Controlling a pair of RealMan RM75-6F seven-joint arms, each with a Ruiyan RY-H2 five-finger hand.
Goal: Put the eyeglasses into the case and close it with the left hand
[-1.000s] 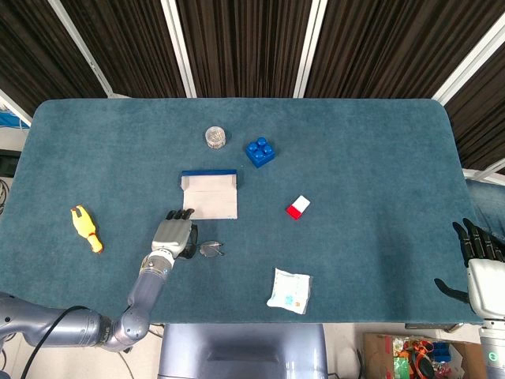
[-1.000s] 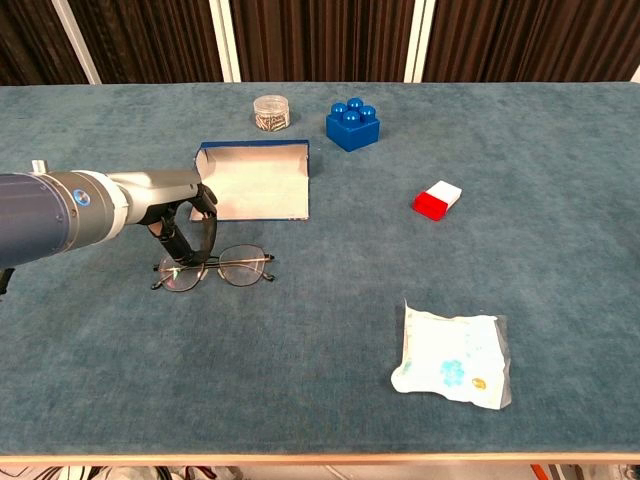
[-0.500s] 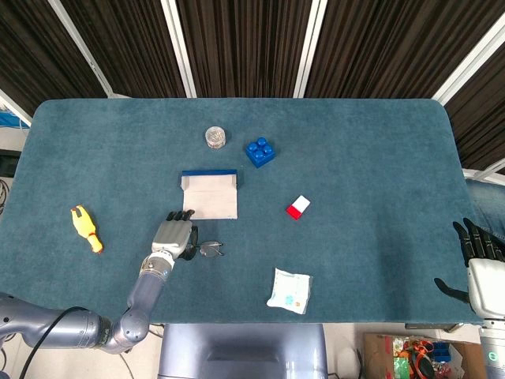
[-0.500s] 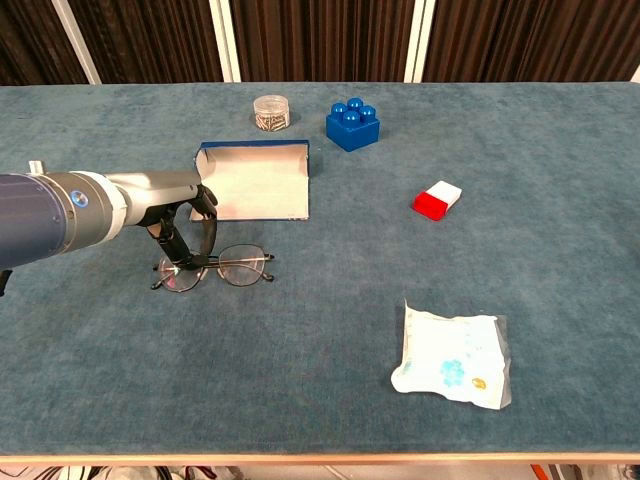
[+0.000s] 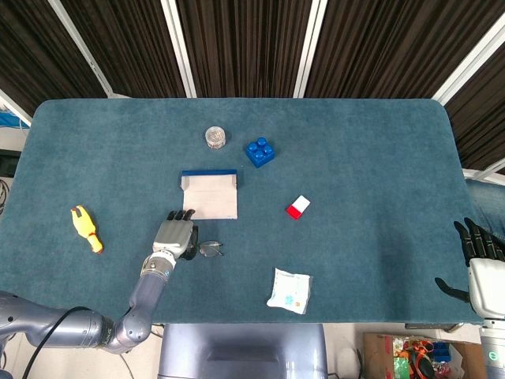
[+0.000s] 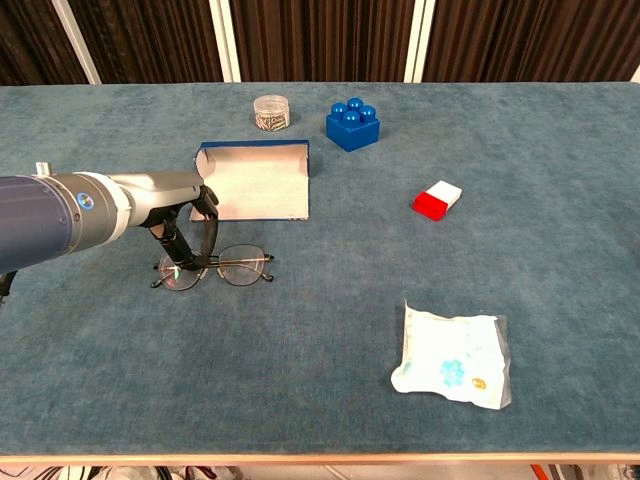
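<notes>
The eyeglasses [image 6: 240, 268] lie on the blue cloth just in front of the open case [image 6: 258, 183], a flat box with a blue rim and pale lining. My left hand [image 6: 185, 225] reaches down over the glasses' left lens, and its dark fingers [image 6: 205, 235] close around the frame there. In the head view the left hand [image 5: 175, 235] covers that end, so only the right lens of the eyeglasses [image 5: 211, 249] shows below the case [image 5: 210, 197]. My right hand [image 5: 476, 257] hangs off the table's right edge with fingers spread and nothing in it.
A small clear jar [image 5: 215, 136] and a blue toy brick [image 5: 260, 151] stand behind the case. A red and white block [image 5: 297, 208] lies to the right, a white packet [image 5: 289, 290] near the front edge, a yellow toy [image 5: 87, 229] at the left.
My left hand's fingers have drawn slightly closer around the glasses' left lens. The glasses have barely shifted, and the right hand has stayed still.
</notes>
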